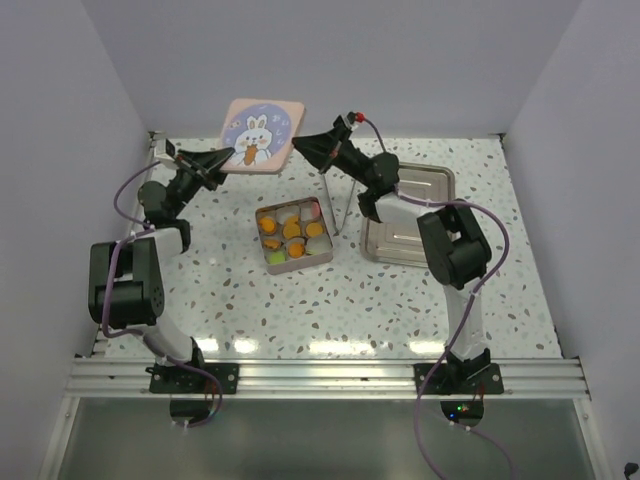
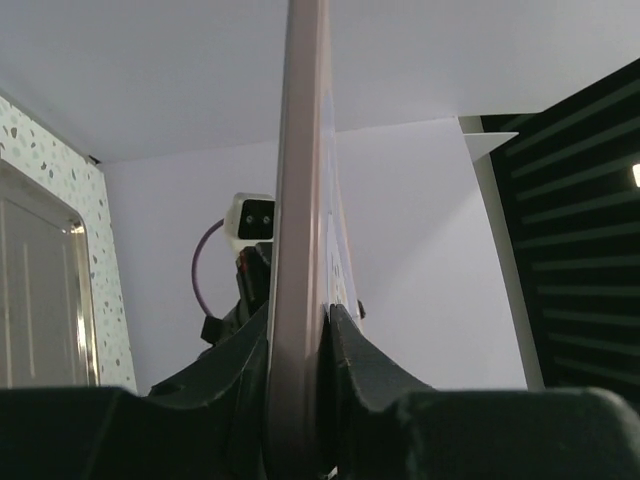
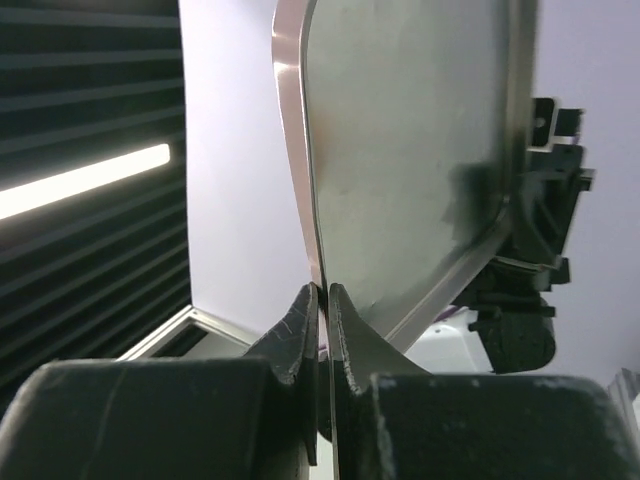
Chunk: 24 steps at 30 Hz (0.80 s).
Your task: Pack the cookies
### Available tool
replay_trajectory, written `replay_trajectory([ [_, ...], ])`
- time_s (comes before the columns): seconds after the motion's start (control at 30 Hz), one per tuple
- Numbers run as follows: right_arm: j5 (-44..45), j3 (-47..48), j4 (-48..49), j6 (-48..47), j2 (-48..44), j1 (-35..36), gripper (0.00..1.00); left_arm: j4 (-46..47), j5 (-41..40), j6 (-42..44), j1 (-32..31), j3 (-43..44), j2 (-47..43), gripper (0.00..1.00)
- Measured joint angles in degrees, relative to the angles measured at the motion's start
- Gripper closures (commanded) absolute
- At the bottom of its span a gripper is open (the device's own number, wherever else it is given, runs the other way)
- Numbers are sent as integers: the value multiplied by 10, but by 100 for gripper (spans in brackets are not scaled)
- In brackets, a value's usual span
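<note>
On the speckled counter (image 1: 300, 310) I see the cookies (image 1: 292, 238) in their open square tin (image 1: 262, 250), beyond them the left end effector (image 1: 228, 157) and right end effector (image 1: 297, 147) both clamped on opposite edges of the raised bunny-print lid (image 1: 262, 135)

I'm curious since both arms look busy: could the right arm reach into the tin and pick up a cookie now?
Probably not yet. The right gripper is shut on the pink lid, held up jointly with the left gripper. The tin of cookies lies uncovered, close by, but it has no free fingers.
</note>
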Motion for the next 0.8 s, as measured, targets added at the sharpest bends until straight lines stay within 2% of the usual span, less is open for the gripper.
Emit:
replay_trajectory([
  [0.03, -4, -6, 0, 0, 0, -2, 87, 1, 0, -3, 2, 0, 0, 78],
  [0.07, -6, -13, -1, 0, 0, -4, 65, 2, 0, -4, 3, 0, 0, 79],
  [0.13, -17, -28, -4, 2, 0, -6, 44, 2, 3, 8, 3, -2, -5, 80],
  [0.23, -40, -54, -7, 0, -2, 0, 34, -6, 9, 32, 2, -7, -21, 82],
  [0.37, -71, -67, -9, 1, -7, 6, 33, -50, 14, 76, 2, -19, -64, 83],
  [0.5, -93, -64, -28, 0, -22, 6, 37, -146, 9, 138, 2, -20, -125, 85],
  [0.6, -99, -54, -78, 0, -35, 6, 46, -206, 2, 173, 2, -20, -163, 85],
  [0.63, -100, -49, -99, -3, -38, 6, 54, -215, 0, 179, 2, -20, -169, 85],
  [0.73, -105, -21, -170, -23, -41, 6, 72, -246, -5, 196, 2, -20, -180, 83],
  [0.8, -110, 2, -227, -50, -41, 6, 76, -271, -12, 198, 2, -20, -181, 81],
])
